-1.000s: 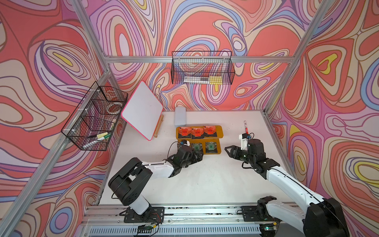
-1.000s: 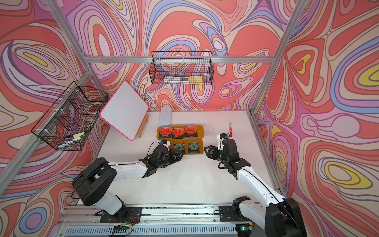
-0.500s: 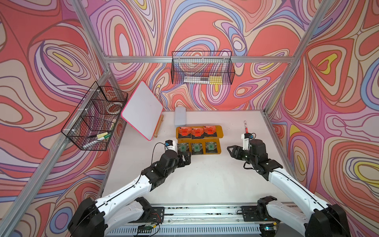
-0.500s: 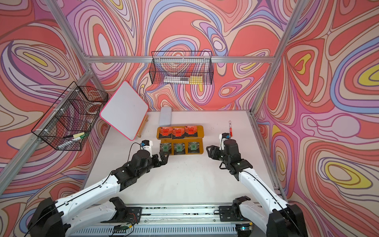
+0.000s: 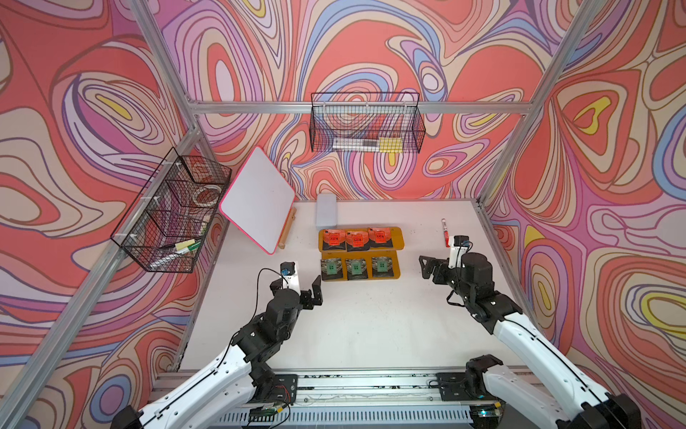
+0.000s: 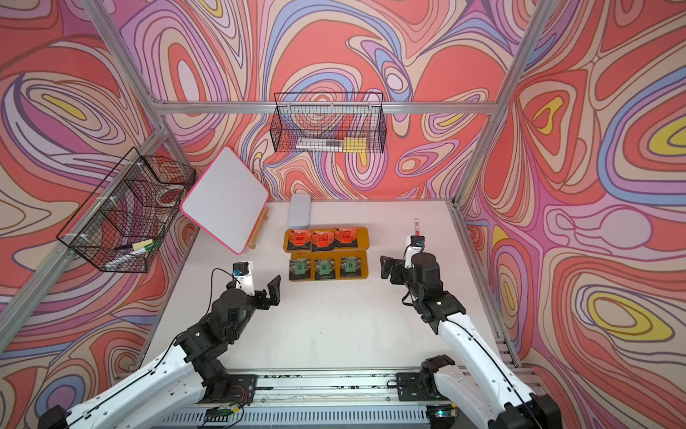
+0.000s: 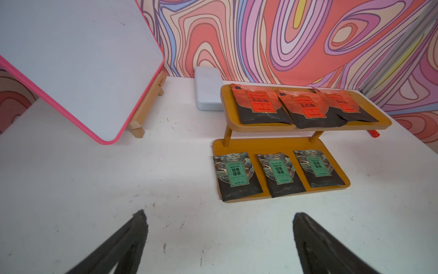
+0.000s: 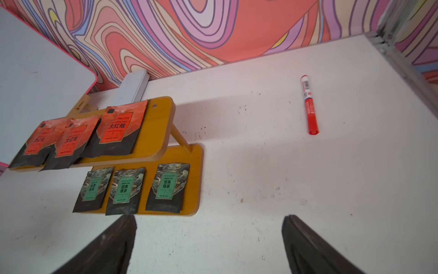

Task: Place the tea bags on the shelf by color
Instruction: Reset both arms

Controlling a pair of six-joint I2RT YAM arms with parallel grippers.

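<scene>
I am looking down at a mustard-yellow two-tier shelf [image 5: 397,239] sitting toward the back of the white surface [image 5: 371,327]. Three orange-red tea bags [image 5: 356,240] are lying in a row on its upper tier, and three green tea bags [image 5: 355,268] on the lower one. The left claw [image 7: 220,213] is hanging near the shelf's left front corner and the right claw [image 8: 209,217] is off the shelf's right end. Both are gaping wide, gripping nothing. A pale grey case [image 5: 326,210] is lying just behind the shelf. A pink-edged white board [image 5: 260,202] is leaning on a wooden stand [image 7: 142,111] to the left, and a red marker [image 8: 309,106] is lying to the right, well apart from the bags. Two black wire baskets [image 5: 365,128] are hanging on the walls. The wrist views are revealing the orange-red bags overlapping, and slanted pegs propping the upper tier. From the left wrist, only the marker's tip is peeking past that tier. In a top view, the right arm's wrist camera is overlapping the marker [image 6: 416,226] at its near end. The baskets' contents are too small to name.
</scene>
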